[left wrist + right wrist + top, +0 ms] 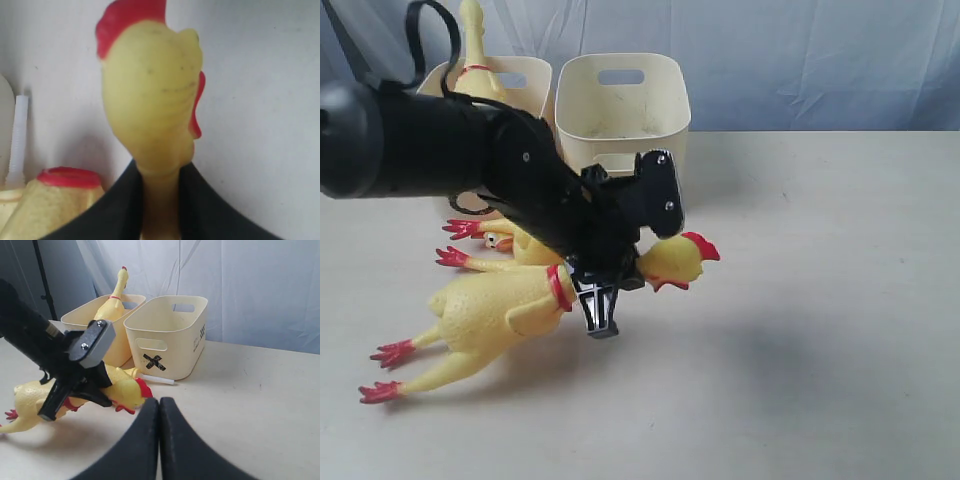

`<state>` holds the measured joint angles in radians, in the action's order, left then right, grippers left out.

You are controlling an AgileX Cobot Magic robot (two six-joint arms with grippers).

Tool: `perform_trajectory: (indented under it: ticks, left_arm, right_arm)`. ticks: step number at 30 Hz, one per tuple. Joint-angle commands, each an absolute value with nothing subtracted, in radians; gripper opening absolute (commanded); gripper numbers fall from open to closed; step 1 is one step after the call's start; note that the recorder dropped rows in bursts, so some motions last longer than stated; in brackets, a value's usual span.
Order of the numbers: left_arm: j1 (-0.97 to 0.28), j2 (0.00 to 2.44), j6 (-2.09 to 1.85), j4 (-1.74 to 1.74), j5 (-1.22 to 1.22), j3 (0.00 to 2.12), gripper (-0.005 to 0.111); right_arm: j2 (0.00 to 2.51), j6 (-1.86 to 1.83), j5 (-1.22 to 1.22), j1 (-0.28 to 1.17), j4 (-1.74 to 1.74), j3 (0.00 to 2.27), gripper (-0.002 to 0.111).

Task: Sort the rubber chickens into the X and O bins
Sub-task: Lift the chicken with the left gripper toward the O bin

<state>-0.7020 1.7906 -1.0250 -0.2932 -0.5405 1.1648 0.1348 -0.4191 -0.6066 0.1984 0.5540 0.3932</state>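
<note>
My left gripper [605, 278] is shut on the neck of a long yellow rubber chicken [490, 310], just behind its red-combed head [150, 95]. The black fingers [210, 210] press both sides of the neck. A second chicken [515, 245] lies on the table behind it, partly hidden by the arm. The third chicken [111, 305] stands in the left cream bin [87, 320], whose mark is hidden. The bin beside it [167, 335] bears a black X and looks empty. My right gripper [160, 407] is shut on nothing, high over the table in front of the bins.
A thin white tube [157, 380] lies on the table at the foot of the X bin. A pale curtain [800, 50] hangs behind the bins. The left arm [440, 150] stretches across in front of the left bin.
</note>
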Motion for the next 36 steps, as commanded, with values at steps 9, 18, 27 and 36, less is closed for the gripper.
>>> perform_trajectory:
  ticks: [9, 18, 27, 36]
  left_arm:
    - [-0.59, 1.574, -0.79, -0.286, -0.662, 1.18, 0.0]
    - [-0.372, 1.433, -0.763, -0.417, -0.665, 1.18, 0.0]
    - [-0.086, 1.367, -0.763, -0.647, -0.616, 1.187, 0.0]
    - [0.11, 1.366, -0.767, -0.935, -0.421, 1.223, 0.0]
  right_arm:
    - [0.133, -0.425, -0.595, 0.2, 0.556, 0.398, 0.0]
    - [0.133, -0.425, -0.595, 0.2, 0.556, 0.398, 0.0]
    - [0.133, -0.425, -0.595, 0.2, 0.556, 0.398, 0.0]
    - [0.133, -0.425, -0.595, 0.2, 0.556, 0.398, 0.0]
